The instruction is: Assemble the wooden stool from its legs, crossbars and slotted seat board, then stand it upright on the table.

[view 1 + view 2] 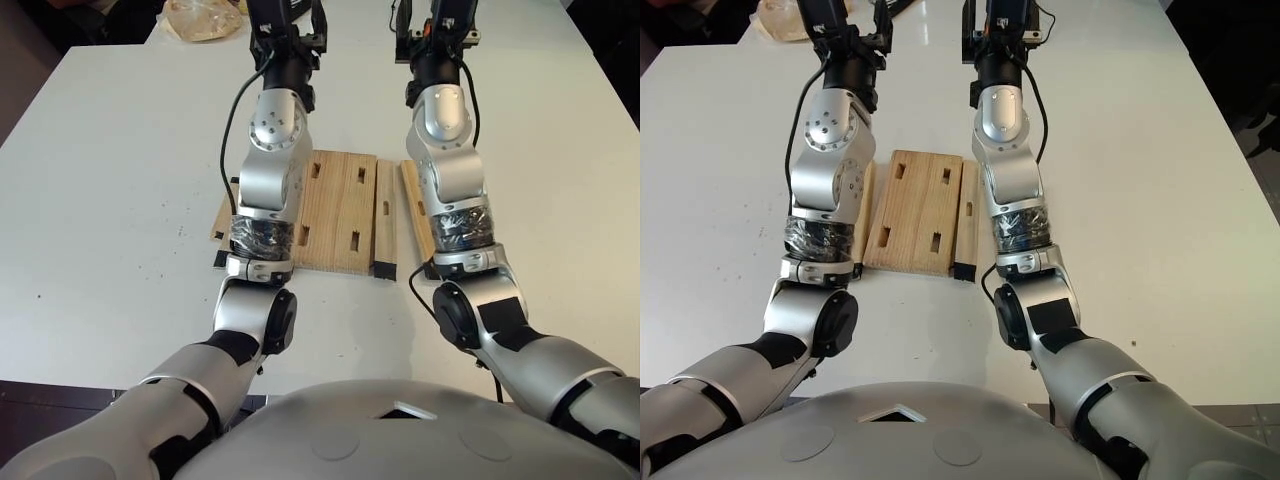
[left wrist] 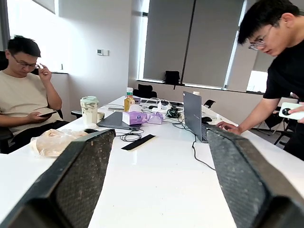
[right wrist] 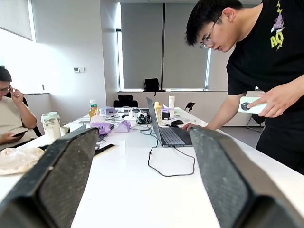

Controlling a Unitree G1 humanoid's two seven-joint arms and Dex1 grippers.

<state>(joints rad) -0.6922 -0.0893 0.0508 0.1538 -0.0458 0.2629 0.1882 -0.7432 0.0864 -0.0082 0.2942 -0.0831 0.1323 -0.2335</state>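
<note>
You're looking at a seat board [image 1: 335, 210] of pale bare wood, matt, with the grain showing. The slat [image 1: 385, 215] at its 3 o'clock is the same wood, black-tipped. The tabletop [image 1: 120, 180] is white, smooth and faintly glossy. The left fingers [image 2: 85, 180] are black, matt and coarse-grained.

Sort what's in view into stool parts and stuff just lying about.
For the job:
- slotted seat board
- wooden bar lying beside it
- more wooden pieces, partly under the arms

Just lying about:
- plastic bag
- laptop
- cup
- bottle
- purple boxes
</note>
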